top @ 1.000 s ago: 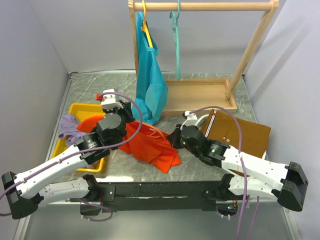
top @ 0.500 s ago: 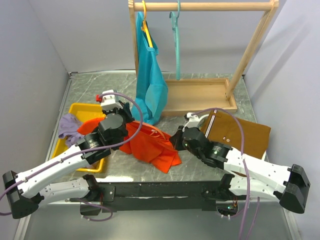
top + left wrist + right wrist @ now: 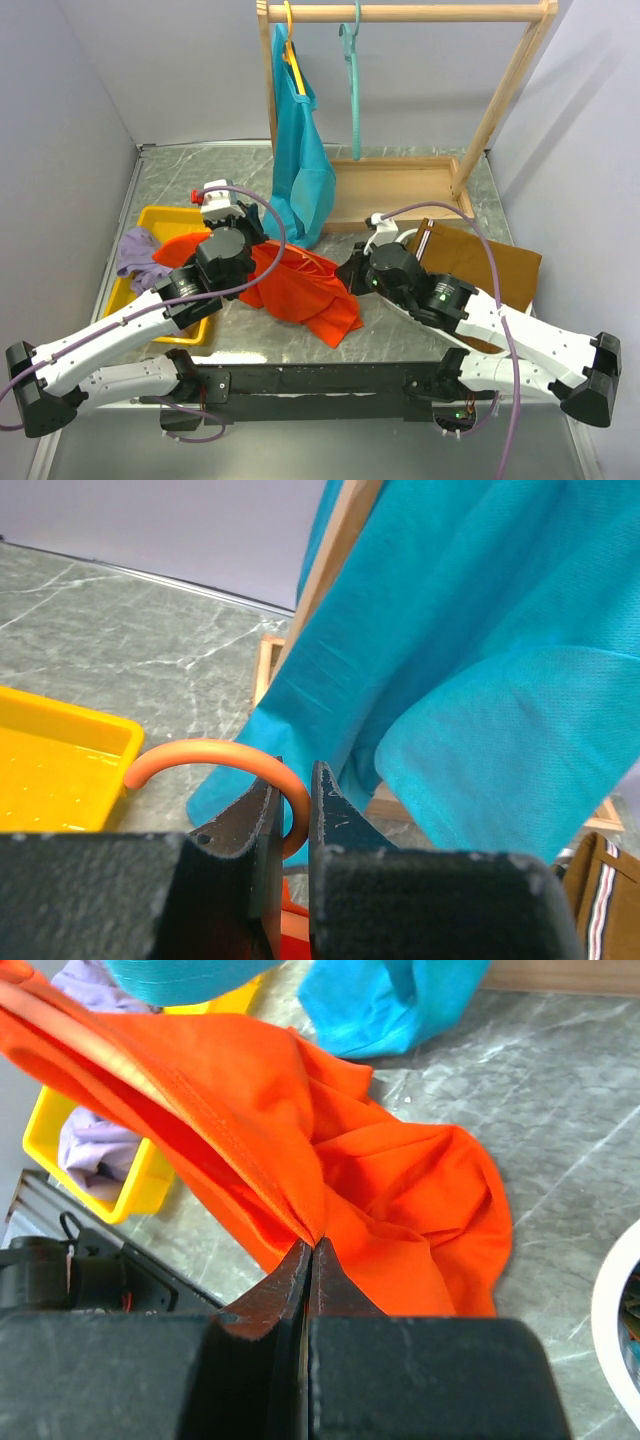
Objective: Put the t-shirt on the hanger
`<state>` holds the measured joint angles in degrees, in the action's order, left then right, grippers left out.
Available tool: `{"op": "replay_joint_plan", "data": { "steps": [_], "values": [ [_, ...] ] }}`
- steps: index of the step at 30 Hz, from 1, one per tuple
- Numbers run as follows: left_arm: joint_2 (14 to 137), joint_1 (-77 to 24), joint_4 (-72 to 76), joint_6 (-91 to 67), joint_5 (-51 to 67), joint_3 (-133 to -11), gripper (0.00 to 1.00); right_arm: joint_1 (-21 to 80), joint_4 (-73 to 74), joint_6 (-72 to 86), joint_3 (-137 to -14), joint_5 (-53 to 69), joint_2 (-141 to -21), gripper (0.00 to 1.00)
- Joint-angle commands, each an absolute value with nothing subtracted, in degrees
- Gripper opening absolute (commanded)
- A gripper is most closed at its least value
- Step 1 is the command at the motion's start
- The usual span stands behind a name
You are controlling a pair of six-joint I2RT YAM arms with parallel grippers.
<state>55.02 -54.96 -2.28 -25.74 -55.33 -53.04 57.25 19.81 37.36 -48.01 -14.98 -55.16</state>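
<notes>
The orange-red t-shirt (image 3: 300, 290) lies crumpled on the table between the two arms, and one part is drawn up taut. My right gripper (image 3: 350, 274) is shut on a fold of it. In the right wrist view the cloth (image 3: 400, 1190) bunches at the closed tips of that gripper (image 3: 310, 1245). My left gripper (image 3: 250, 236) is at the shirt's upper left. In the left wrist view it (image 3: 295, 780) is shut on the curved hook of the orange hanger (image 3: 215, 752). The rest of the hanger is hidden in the shirt.
A yellow tray (image 3: 150, 218) holding a lilac cloth (image 3: 135, 250) stands at the left. A wooden rack (image 3: 400, 12) at the back carries a teal t-shirt (image 3: 300, 170) and a teal hanger (image 3: 353, 80). A brown cloth item lies at the right.
My right arm has risen a little with the shirt fold, and the shirt's lower edge has hardly shifted. The left gripper has barely moved.
</notes>
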Motion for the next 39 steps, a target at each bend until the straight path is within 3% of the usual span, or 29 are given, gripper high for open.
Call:
{"op": "replay_joint_plan", "data": {
  "steps": [1, 21, 27, 33, 39],
  "values": [
    [53.7, -54.8, 1.3, -22.9, -53.3, -54.5, 0.01, 57.7, 21.9, 35.2, -54.4, -14.4, -57.4, 0.00],
    [44.2, -60.5, 5.2, -22.9, -47.6, -58.0, 0.01, 58.4, 30.1, 29.4, -90.7, -5.9, -71.2, 0.00],
    [48.2, -60.5, 4.2, -23.7, -44.0, -61.9, 0.01, 58.6, 34.4, 28.0, -99.6, -6.4, -74.3, 0.00],
    [53.8, -60.5, 0.2, -23.4, -42.3, -70.0, 0.01, 58.7, 36.2, 27.7, -103.8, -6.5, -75.3, 0.00],
    [53.0, -60.6, 4.3, -23.3, -41.8, -68.0, 0.01, 58.7, 36.5, 28.1, -104.7, -6.8, -76.2, 0.00]
  ]
}}
